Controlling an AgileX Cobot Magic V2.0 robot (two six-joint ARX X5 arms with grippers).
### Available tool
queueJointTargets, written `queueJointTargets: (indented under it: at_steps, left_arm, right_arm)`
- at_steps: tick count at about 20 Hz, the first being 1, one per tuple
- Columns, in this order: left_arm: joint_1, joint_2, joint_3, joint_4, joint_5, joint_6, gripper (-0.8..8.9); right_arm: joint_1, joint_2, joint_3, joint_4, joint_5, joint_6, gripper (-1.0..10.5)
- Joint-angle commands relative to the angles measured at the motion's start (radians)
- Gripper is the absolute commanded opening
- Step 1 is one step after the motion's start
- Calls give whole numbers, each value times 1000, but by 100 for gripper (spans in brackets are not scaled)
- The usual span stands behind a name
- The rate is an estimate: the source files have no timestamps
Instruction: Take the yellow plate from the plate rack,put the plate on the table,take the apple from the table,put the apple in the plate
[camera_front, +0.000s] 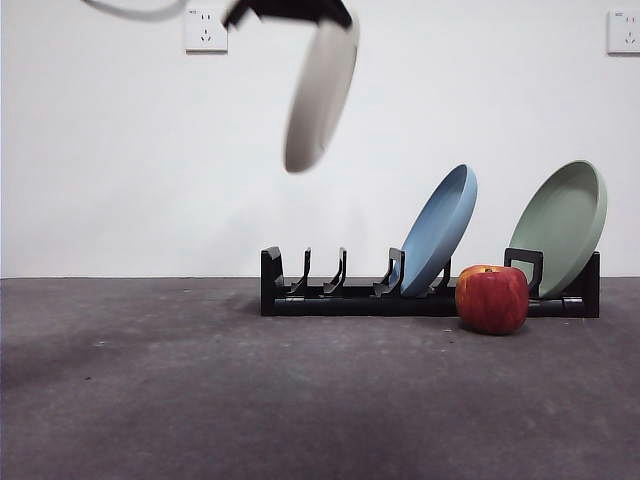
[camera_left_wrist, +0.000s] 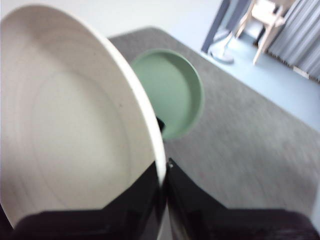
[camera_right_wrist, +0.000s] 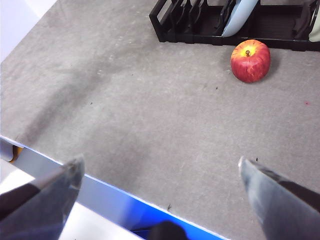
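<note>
My left gripper (camera_front: 300, 12) (camera_left_wrist: 165, 172) is shut on the rim of the yellow plate (camera_front: 320, 95) (camera_left_wrist: 70, 125) and holds it on edge high in the air, above the left part of the plate rack (camera_front: 430, 295). The rack's left slots are empty. The apple (camera_front: 492, 298) (camera_right_wrist: 250, 60) lies on the table (camera_front: 200, 390) just in front of the rack's right half. My right gripper (camera_right_wrist: 160, 170) is open and empty, over the table's near edge, far from the apple.
A blue plate (camera_front: 440, 228) (camera_right_wrist: 240, 17) leans in the rack's middle slot and a pale green plate (camera_front: 562, 222) (camera_left_wrist: 172, 92) in its right end slot. The table's edge (camera_right_wrist: 100, 192) runs below the right gripper.
</note>
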Motion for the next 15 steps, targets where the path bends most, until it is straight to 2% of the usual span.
queueJointTargets:
  at_steps: [1,5,7,12,15]
  left_arm:
    - [-49,-88,0,-171,-105,135,-8]
    - [-188,-146,0,-449,-391,225,-8]
    - [-257,-131,-2,-548,-486,238,-8]
    - [-436,-42,-2,-583,-636,234,-8]
    - [-506,59,-2,-589,-673,232,-8]
  right_arm:
    - [2,0,2,20,3,7,658]
    - [2,0,2,41,3,14,658]
    - [2,0,2,40,3,14,658]
    - [2,0,2,40,2,13,658]
    - [2,0,2,39,2,14,658]
